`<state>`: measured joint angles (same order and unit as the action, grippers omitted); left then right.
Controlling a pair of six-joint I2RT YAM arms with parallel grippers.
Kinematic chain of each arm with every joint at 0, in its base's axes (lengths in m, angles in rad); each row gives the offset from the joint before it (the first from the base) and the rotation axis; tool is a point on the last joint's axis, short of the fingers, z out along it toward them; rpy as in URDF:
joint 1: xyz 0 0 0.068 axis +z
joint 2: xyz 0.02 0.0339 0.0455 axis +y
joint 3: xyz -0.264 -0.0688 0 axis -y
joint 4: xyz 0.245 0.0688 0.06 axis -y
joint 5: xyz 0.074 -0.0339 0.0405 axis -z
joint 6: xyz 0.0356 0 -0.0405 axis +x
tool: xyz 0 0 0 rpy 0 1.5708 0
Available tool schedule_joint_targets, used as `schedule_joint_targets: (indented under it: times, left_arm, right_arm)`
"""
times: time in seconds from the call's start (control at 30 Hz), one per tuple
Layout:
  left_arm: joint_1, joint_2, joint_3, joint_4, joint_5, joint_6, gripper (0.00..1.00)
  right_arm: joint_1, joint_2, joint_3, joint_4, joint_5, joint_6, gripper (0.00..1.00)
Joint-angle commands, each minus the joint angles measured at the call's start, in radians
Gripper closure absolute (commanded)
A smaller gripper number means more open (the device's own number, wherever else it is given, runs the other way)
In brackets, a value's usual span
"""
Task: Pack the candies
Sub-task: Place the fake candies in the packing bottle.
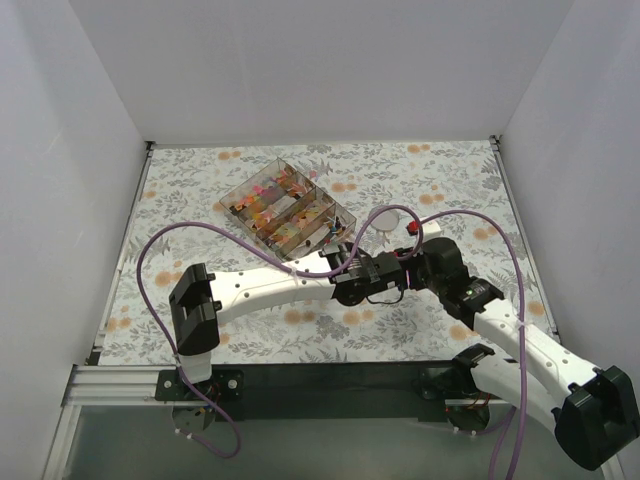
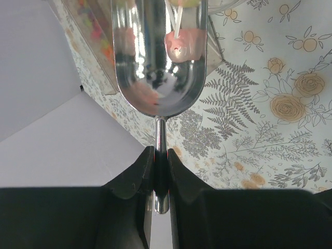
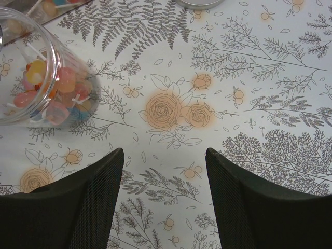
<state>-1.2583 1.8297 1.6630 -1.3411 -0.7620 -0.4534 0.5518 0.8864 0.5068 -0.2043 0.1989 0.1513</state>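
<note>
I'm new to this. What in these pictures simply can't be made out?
Left wrist view: the metal scoop runs off the top edge, so its full load cannot be told.
Right wrist view: the jar is cut by the left edge, the lid by the top edge.
Top view: the candies in the clear box are too small to count.

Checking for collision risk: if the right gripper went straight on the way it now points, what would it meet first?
Probably the bare tablecloth ahead of the open right gripper. The jar of candies sits left of that line, and a lid lies farther ahead; depth is unclear.
</note>
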Motion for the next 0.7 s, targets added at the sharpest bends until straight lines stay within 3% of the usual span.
schedule_joint_targets:
  times: [0.0, 0.67]
  left_arm:
    - [-0.007, 0.0, -0.003, -0.05, -0.056, 0.027, 1.0]
    - [-0.032, 0.003, -0.035, -0.052, -0.057, 0.062, 1.0]
  right_arm:
    - [-0.003, -0.026, -0.004, 0.04, -0.003, 0.013, 0.3]
    - [-0.003, -0.026, -0.017, 0.051, -0.004, 0.01, 0.29]
